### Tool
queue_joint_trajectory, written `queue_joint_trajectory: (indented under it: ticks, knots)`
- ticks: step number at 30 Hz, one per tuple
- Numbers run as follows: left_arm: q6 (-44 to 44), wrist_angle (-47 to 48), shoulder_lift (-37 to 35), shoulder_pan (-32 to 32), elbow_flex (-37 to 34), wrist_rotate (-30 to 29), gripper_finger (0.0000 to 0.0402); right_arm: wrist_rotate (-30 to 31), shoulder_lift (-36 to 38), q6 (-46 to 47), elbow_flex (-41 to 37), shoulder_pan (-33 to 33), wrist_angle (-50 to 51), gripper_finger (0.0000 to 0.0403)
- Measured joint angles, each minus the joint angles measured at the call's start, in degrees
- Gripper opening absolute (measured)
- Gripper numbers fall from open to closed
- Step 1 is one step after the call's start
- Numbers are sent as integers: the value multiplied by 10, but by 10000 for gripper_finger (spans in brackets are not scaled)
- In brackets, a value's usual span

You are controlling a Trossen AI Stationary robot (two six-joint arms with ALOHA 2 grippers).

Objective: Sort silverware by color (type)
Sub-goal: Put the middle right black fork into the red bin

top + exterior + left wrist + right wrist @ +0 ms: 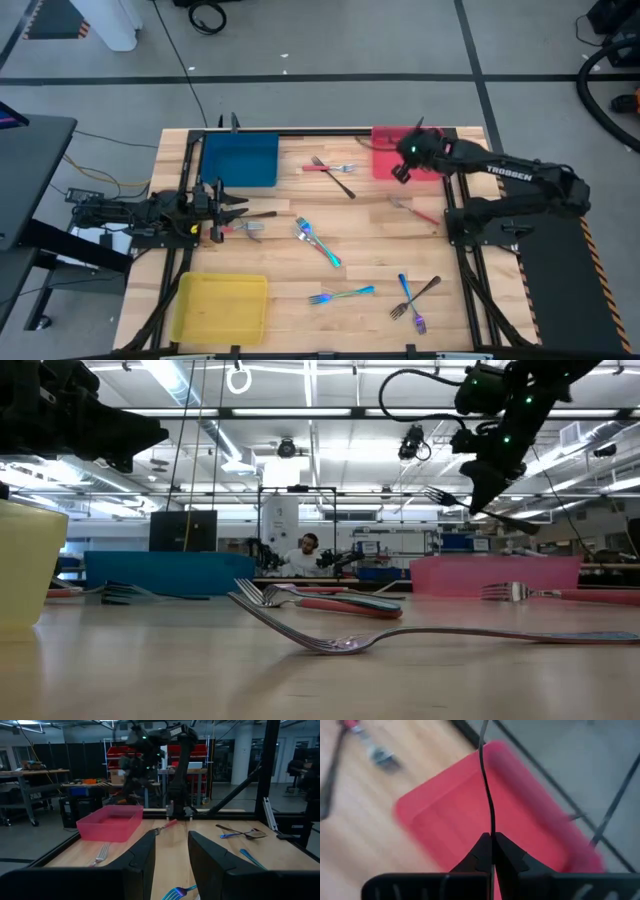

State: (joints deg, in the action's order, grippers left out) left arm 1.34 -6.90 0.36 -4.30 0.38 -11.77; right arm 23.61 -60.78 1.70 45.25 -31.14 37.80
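My right gripper (402,170) hangs above the red tray (385,160) at the table's far right and is shut on a slim, dark-looking fork (500,515). My left gripper (240,208) waits open, high over the table's left side, beside a red-handled utensil (238,228) and a dark one (265,213). More silverware lies flat on the wood. Near the far middle, a red-handled fork (325,167) is crossed by a dark utensil (343,184). Another red-handled one (418,211) lies right of centre. Iridescent ones (318,241) (342,294) (408,298) lie nearer. My right gripper pinches the fork between its two fingers near the middle of its length (491,831). The fingers come from above, pointing down, and lie across the fork. The fork is lifted clear above the red tray, nearly level, with its tines (435,493) slightly higher than the handle end (528,525).
A blue tray (240,160) sits at the far left and a yellow tray (220,308) at the near left. A dark bronze utensil (428,290) crosses the near-right iridescent fork. Bare wood shows in the table's middle. A person sits in the room beyond (308,550).
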Motion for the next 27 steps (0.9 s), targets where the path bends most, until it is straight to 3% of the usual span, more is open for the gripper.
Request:
queue_joint_trajectory:
  ticks: [10, 27]
  knots:
    - [-1, 0, 0, 0, 0, 0, 116, -52, -83, -121, 0, -127, -9, 13]
    - [-2, 0, 0, 0, 0, 0, 116, -72, -242, -121, 0, -152, -23, 28]
